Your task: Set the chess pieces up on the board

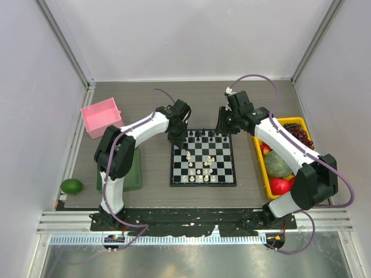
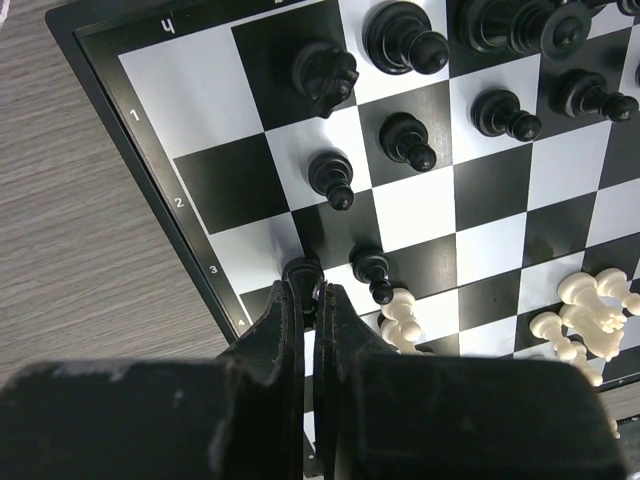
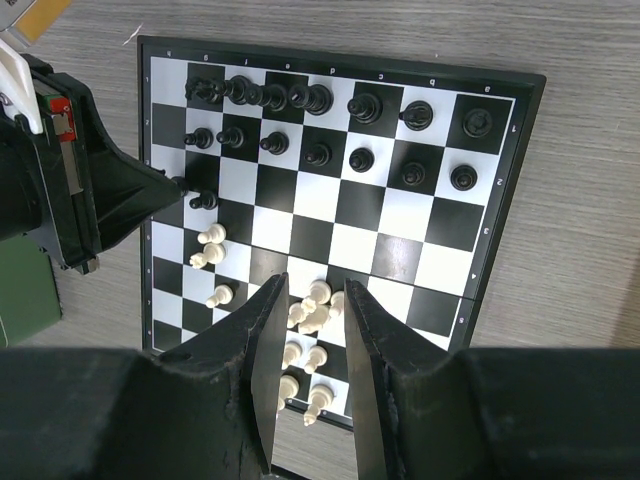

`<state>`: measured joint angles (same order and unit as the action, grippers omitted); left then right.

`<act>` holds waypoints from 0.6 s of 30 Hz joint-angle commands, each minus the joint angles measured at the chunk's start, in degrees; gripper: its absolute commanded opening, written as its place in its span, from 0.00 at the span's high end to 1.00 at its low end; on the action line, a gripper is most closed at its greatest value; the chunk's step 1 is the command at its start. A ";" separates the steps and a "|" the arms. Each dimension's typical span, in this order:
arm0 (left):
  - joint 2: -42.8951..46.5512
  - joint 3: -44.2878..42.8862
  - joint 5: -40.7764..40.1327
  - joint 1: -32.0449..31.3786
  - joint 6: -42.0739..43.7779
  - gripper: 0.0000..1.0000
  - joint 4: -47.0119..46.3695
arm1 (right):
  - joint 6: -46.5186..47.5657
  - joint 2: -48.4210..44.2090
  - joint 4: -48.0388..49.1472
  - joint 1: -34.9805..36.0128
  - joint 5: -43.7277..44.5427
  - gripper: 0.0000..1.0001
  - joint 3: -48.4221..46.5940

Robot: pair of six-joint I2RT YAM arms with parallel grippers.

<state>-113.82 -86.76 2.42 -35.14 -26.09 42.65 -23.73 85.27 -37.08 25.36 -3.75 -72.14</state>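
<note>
Jaws on the down-tilted left arm (image 1: 145, 124) pinch a black rook (image 2: 303, 270); right jaws gape.

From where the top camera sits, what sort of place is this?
Probably a lab test cell: white panel walls, a metal mounting rail, and staged props, namely a chessboard and a fruit bin.

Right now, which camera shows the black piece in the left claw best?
The left wrist view: the black piece is close up, pinched in the left gripper. The right wrist view shows it small at that gripper's tip. The top view leaves it too tiny to tell.
</note>
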 commanded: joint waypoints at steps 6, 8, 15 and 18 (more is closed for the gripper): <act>1.15 -2.88 -1.89 4.10 3.14 1.00 0.59 | 1.05 -0.11 1.92 -0.05 -0.03 0.65 -0.02; 0.71 -4.37 -1.80 5.16 3.67 1.00 0.50 | 1.05 -0.11 1.92 -0.14 0.06 0.65 -0.02; -4.21 -12.54 -0.48 7.53 5.43 1.00 3.22 | 0.96 0.15 1.92 -0.23 0.58 0.65 0.07; -5.62 -14.92 -0.04 7.71 5.87 1.00 4.10 | 0.96 0.42 1.92 -0.05 0.58 0.65 -0.11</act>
<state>-117.47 -98.10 1.56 -27.42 -22.00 44.64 -23.66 85.32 -36.88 25.36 -3.70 -72.14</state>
